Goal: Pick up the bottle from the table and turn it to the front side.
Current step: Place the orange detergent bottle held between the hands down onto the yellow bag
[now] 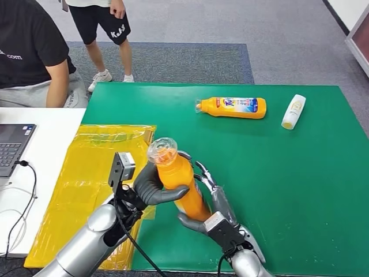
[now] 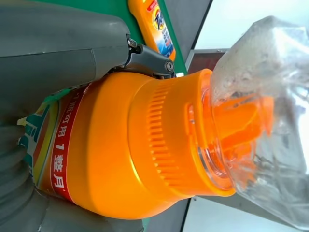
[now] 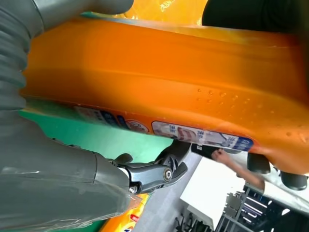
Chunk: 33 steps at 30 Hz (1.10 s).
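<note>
An orange bottle [image 1: 181, 180] with a clear cap [image 1: 162, 150] is held tilted above the green table [image 1: 287, 190], cap pointing up and away from me. My left hand [image 1: 152, 186] grips its upper body just below the cap. My right hand [image 1: 212, 206] holds its lower end, thumb under the base and fingers along the side. The left wrist view has the bottle [image 2: 120, 154] close up with its ribbed collar, the clear cap [image 2: 262, 121] and my left hand [image 2: 54, 48] around the labelled part. Seen from the right wrist, the bottle [image 3: 164, 82] lies across my right hand [image 3: 54, 179].
A second orange bottle [image 1: 233, 107] and a small white bottle [image 1: 293, 111] lie at the far side of the table. A yellow plastic bag [image 1: 95, 173] covers the table's left edge. A laptop [image 1: 13, 147] is on the white desk. One person [image 1: 30, 52] sits at the left and another [image 1: 104, 29] stands behind.
</note>
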Each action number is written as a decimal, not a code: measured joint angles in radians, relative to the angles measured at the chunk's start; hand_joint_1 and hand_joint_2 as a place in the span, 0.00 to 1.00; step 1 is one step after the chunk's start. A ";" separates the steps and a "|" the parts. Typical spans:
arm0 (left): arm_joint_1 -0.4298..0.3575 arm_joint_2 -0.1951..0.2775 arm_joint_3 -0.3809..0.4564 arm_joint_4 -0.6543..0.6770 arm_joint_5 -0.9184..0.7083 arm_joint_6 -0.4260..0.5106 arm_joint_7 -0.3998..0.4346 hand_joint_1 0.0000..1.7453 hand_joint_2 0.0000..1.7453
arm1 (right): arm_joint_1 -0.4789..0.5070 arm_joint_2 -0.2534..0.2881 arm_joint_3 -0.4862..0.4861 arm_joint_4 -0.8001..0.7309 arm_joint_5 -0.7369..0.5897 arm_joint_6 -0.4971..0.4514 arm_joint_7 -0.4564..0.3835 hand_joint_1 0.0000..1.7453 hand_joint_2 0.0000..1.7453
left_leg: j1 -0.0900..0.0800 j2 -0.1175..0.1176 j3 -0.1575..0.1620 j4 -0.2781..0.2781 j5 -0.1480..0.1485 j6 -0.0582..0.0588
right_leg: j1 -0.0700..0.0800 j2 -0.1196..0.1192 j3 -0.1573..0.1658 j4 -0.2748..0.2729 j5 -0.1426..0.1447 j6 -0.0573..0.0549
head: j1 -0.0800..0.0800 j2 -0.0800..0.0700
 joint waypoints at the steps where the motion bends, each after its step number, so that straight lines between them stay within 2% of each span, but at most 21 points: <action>1: 0.000 0.003 0.000 0.000 -0.010 0.004 -0.003 1.00 1.00 | 0.000 0.000 0.000 0.000 0.000 0.000 0.000 0.00 1.00 | 0.000 0.000 0.000 0.000 0.000 0.000 | 0.000 0.000 0.000 0.000 0.000 0.000 | 0.000 0.000; 7: 0.000 0.049 0.006 0.000 -0.103 0.025 0.003 1.00 1.00 | -0.004 0.000 0.003 -0.009 -0.005 -0.003 0.005 0.00 1.00 | 0.000 0.000 0.000 0.000 0.000 0.000 | 0.000 0.000 -0.001 0.000 0.000 0.000 | 0.000 0.000; 15: -0.001 0.181 0.051 -0.003 -0.284 -0.017 0.047 1.00 1.00 | 0.010 0.000 0.002 -0.017 -0.004 -0.010 0.011 0.00 1.00 | 0.001 0.001 0.000 0.000 0.001 -0.001 | 0.001 0.001 -0.001 0.001 0.000 0.000 | 0.000 0.000; 22: -0.022 0.335 0.086 -0.062 -0.375 -0.128 0.094 1.00 1.00 | 0.036 0.000 -0.015 -0.021 0.000 0.000 0.014 0.00 1.00 | 0.001 0.001 0.000 0.000 0.001 -0.001 | 0.001 0.001 -0.001 0.001 0.000 -0.001 | 0.000 0.000; 27: -0.078 0.480 0.087 -0.116 -0.312 -0.260 0.166 1.00 1.00 | 0.045 0.000 -0.024 -0.021 0.001 0.021 0.019 0.00 1.00 | 0.003 0.002 0.000 0.000 0.002 -0.004 | 0.002 0.001 -0.003 0.001 0.002 -0.004 | 0.000 0.000; 33: -0.142 0.649 0.064 -0.155 -0.257 -0.337 0.225 1.00 1.00 | 0.047 0.004 -0.029 -0.019 0.000 0.034 0.025 0.00 1.00 | 0.005 0.002 -0.002 0.000 0.004 -0.006 | 0.004 0.001 -0.005 0.001 0.003 -0.005 | 0.000 0.000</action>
